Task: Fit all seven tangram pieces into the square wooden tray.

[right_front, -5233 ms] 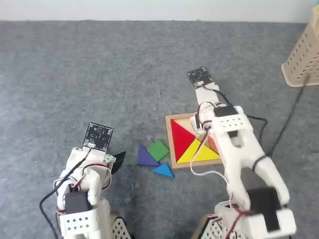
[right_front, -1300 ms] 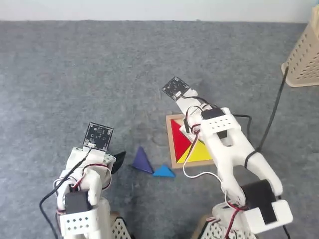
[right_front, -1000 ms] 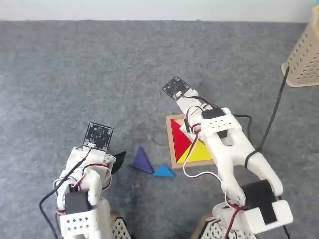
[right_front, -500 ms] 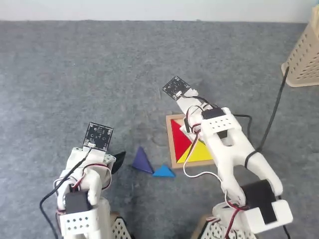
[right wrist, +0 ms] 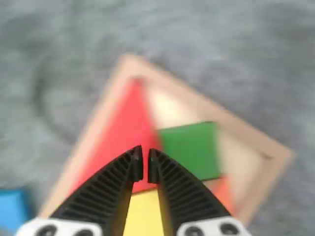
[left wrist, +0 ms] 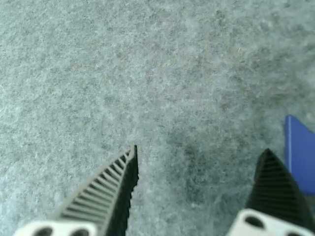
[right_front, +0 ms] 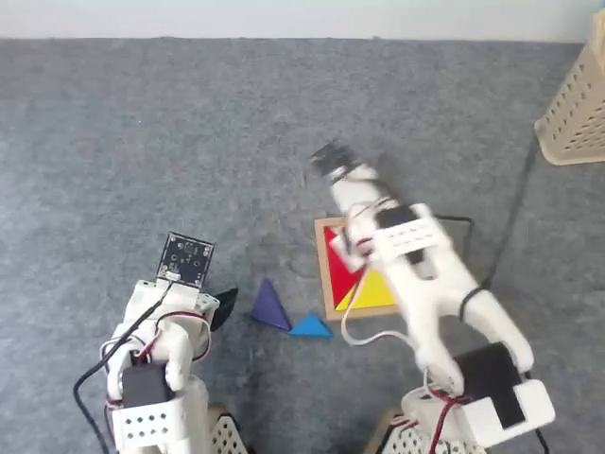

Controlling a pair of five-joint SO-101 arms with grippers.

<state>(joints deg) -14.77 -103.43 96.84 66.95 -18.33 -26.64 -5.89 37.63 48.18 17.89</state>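
Observation:
The square wooden tray (right_front: 322,270) lies on the grey carpet under my right arm. In the right wrist view its rim (right wrist: 206,103) frames a red triangle (right wrist: 123,140), a green square (right wrist: 192,147), a yellow triangle (right wrist: 145,216) and an orange piece (right wrist: 224,194). My right gripper (right wrist: 144,160) hovers shut and empty above the red triangle's edge. Left of the tray, a purple triangle (right_front: 269,305) and a light blue triangle (right_front: 310,326) lie loose on the carpet. My left gripper (left wrist: 201,149) is open over bare carpet, with the purple triangle (left wrist: 299,167) just beside one finger.
A perforated beige box (right_front: 575,109) stands at the far right edge. The carpet (right_front: 189,142) stretches open behind and to the left of the tray. A black cable (right_front: 515,227) runs from the right arm toward the box.
The green square, on the carpet beside the purple triangle five seconds ago, now lies in the tray. My right arm has just started moving, shifting a little to the left. The left arm stays put.

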